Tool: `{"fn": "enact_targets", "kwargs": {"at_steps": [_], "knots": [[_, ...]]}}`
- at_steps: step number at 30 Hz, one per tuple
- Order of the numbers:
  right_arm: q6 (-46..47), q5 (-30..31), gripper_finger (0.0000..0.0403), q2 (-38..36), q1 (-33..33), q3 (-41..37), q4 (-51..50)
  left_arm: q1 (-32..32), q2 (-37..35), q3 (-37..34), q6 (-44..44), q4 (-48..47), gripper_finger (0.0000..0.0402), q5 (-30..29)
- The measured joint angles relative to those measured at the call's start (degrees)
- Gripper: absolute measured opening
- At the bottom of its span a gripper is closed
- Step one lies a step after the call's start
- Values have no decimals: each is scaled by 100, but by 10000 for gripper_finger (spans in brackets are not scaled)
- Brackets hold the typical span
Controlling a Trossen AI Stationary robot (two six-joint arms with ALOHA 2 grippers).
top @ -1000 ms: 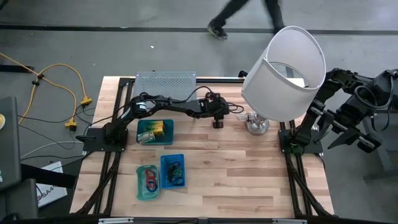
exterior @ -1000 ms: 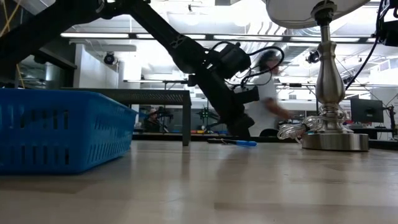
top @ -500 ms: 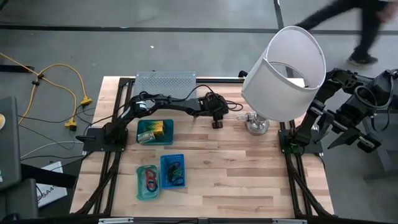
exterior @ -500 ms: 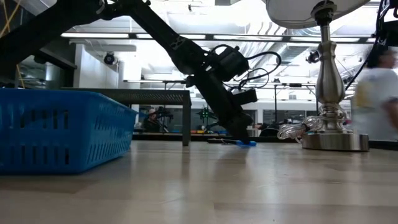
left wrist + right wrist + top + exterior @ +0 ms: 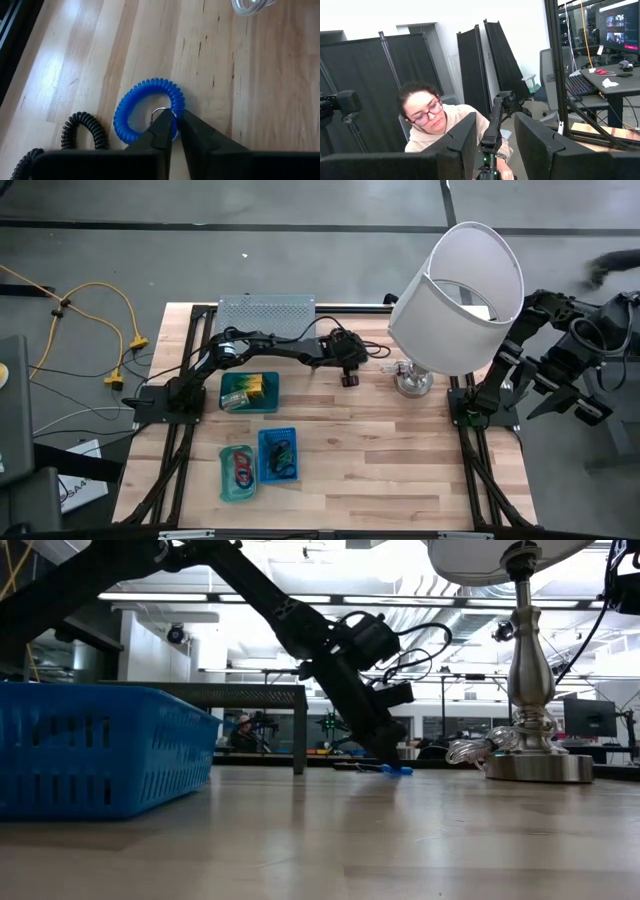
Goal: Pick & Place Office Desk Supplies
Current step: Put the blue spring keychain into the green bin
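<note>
The left end effector is down at the counter, its 2 fingers drawn almost together and pinched on the near edge of a blue coiled ring that lies flat on the wood. A small metal split ring shows just inside the coil, right at the fingertips. In the low view the end effector meets the counter at that blue ring. A black coiled loop lies just beside the blue one, apart from it.

From above, the left end effector sits near the lamp's base, in front of the grey perforated rack. 3 trays stand nearer the counter's front: 1 with yellow-green packets, 1 with red rings and 1 blue tray.

The right end effector is raised off beyond the counter's right edge with its fingers apart and nothing between them; a seated person shows beyond it.
</note>
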Motion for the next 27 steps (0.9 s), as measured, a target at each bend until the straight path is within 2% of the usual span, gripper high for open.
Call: {"fn": "enact_targets", "kwargs": {"at_steps": [4,13,27], "knots": [[0,-1,120,0,1,0,-2,0,0,0,-21,7,4,5],[-1,-1,120,0,0,0,-2,-150,-2,0,-217,-77,1,54],[0,-2,120,0,0,0,2,-612,-218,-4,-264,-420,1,-815]]}}
